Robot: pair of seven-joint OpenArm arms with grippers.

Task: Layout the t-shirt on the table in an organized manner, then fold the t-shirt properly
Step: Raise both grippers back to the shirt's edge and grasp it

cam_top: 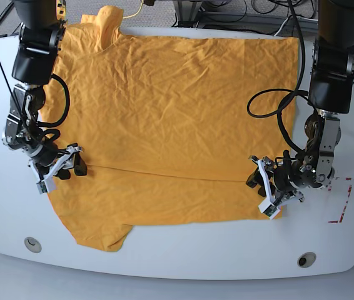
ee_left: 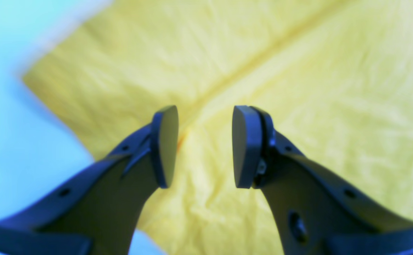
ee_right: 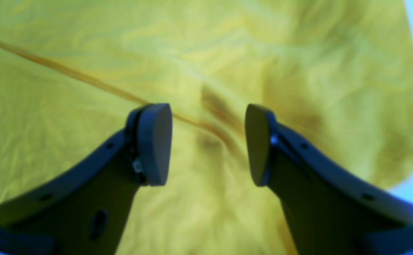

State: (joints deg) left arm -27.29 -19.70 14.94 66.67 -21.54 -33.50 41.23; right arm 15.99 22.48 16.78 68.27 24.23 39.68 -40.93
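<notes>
The orange-yellow t-shirt [cam_top: 171,106] lies spread over the white table [cam_top: 189,253], with a fold edge running across it from side to side. One sleeve [cam_top: 105,234] sticks out at the near left. My right gripper [cam_top: 63,167] hovers at the shirt's left edge by that fold edge, open, with only yellow cloth [ee_right: 206,53] beneath its empty fingers [ee_right: 155,143]. My left gripper [cam_top: 261,187] is at the shirt's right edge, also open. In the left wrist view its pads [ee_left: 165,145] stand apart above the cloth [ee_left: 298,88], a seam-like edge running between them.
Two round grey grommets [cam_top: 32,244] [cam_top: 306,259] sit near the table's front edge. A red tape outline [cam_top: 343,200] marks the table at the right. Black cables [cam_top: 271,100] hang from both arms. More cables and gear lie beyond the far edge.
</notes>
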